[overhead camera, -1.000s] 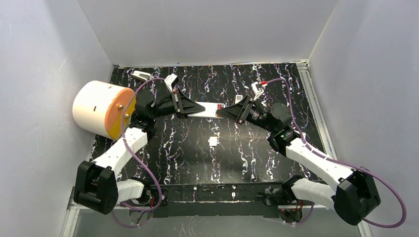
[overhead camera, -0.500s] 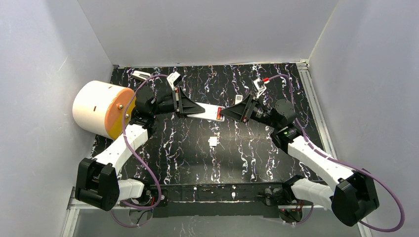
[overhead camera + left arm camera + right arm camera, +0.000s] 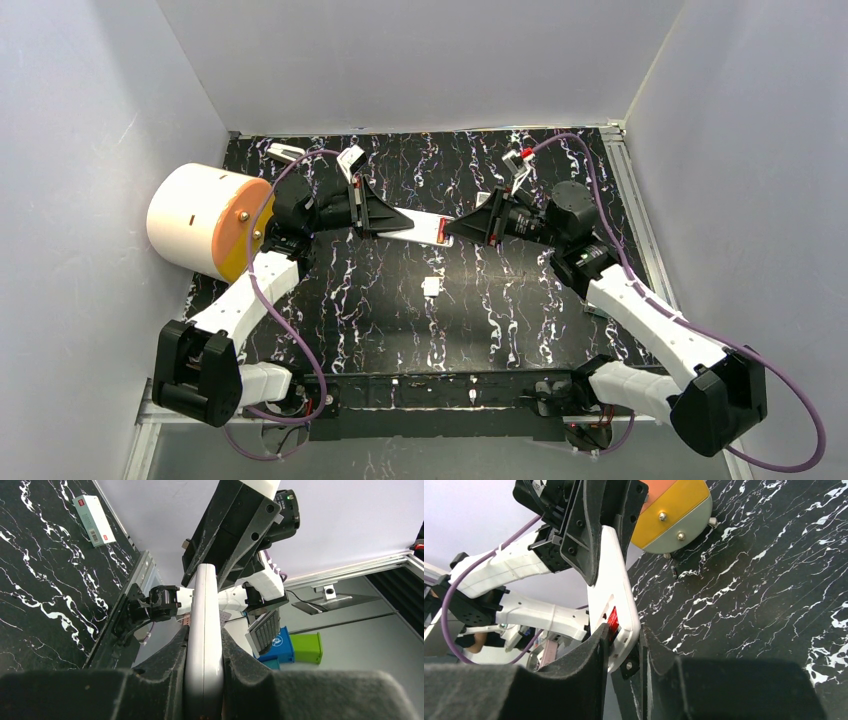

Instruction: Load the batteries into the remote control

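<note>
Note the right gripper [image 3: 455,229] narrowed since one second ago about the free end of the remote control [image 3: 418,224]; note the left gripper [image 3: 378,218] unmoved.

Read the left gripper as closed on the opposite end, pinching the two broad faces. Treat the right gripper's state as impossible to tell: closely flanking the remote's end, firm contact not confirmable.

Locate the remote control raised above the desk [image 3: 400,320], spanning the gap between both grippers.

Expect a light, rigid, smooth plastic shell, liable to pivot under a one-end pinch. Hold across the broad faces near the ends, away from the open bay. Handle the red battery [image 3: 612,618] seated there as small, round and easily dislodged.

Take the long axis as left to right, roughly level, bay end toward the right gripper.
</note>
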`<control>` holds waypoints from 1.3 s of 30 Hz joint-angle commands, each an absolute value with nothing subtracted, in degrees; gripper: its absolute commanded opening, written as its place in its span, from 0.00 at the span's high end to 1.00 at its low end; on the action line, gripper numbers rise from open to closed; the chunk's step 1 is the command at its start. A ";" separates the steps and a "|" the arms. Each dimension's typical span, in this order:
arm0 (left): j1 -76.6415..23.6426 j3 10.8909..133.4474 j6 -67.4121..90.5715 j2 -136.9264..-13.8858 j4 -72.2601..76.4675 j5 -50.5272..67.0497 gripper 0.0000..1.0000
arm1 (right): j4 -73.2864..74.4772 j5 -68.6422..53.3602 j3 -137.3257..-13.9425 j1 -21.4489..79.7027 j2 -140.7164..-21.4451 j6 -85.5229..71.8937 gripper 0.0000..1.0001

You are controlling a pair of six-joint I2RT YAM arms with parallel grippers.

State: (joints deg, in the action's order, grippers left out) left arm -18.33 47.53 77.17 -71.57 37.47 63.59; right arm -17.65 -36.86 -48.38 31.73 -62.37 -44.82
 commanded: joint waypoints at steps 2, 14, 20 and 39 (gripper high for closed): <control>-18.19 49.68 77.14 -69.91 37.76 64.50 1.00 | -13.47 -36.37 -52.05 31.62 -63.52 -37.03 0.54; -12.42 44.57 57.56 -67.73 15.65 54.91 1.00 | -0.74 -19.18 -55.37 31.37 -63.20 -39.71 0.27; -11.27 48.02 37.55 -65.79 -16.11 35.24 1.00 | 12.56 -11.26 -56.23 32.10 -72.57 -34.63 0.39; -7.94 54.52 29.05 -69.23 -28.93 30.58 1.00 | 28.39 -9.92 -75.32 47.94 -102.43 25.82 0.18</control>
State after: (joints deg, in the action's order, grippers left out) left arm -9.28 52.73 31.03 -70.04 -25.41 32.84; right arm 21.21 -9.72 -72.01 47.20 -99.20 13.80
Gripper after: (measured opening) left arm 0.189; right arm 0.827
